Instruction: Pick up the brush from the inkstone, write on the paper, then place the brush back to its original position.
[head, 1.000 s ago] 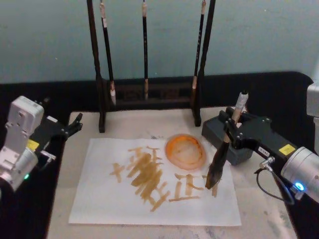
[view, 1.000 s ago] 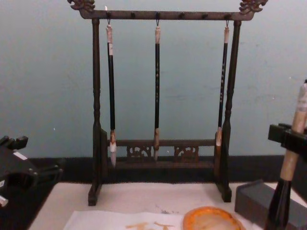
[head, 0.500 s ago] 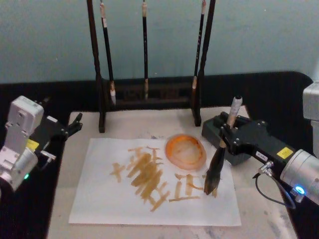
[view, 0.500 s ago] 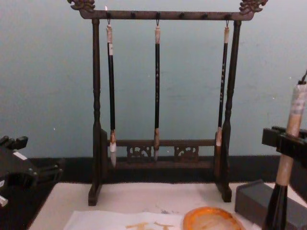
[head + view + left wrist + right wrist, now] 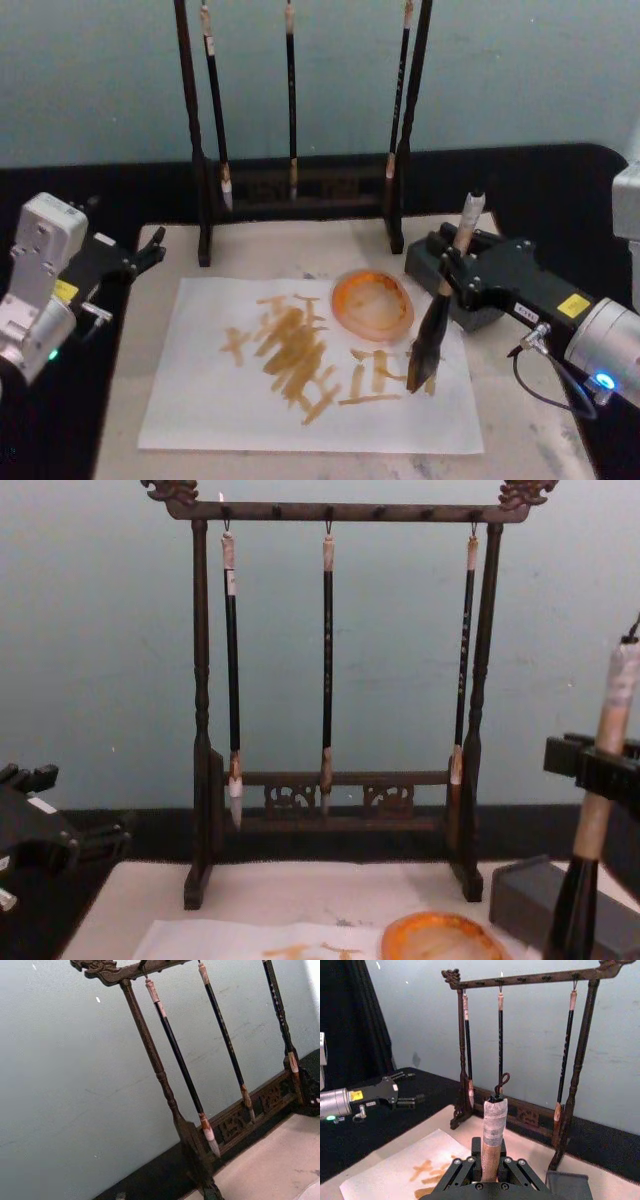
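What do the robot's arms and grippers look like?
The left gripper is black and boxy with a yellow label, on a white-and-silver wrist with a green light. The right gripper matches, with a silver wrist, blue light and looping black cable.

Behind paper (image 5: 200,400): rack (image 5: 300,187). On paper: inkstone (image 5: 372,304), far right part; brush (image 5: 430,340) tip, front-right of inkstone.

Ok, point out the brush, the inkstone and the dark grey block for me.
brush (image 5: 432,335), head view, black lower section.
inkstone (image 5: 372,303), head view, centre of the dish.
dark grey block (image 5: 520,905), chest view, front face.
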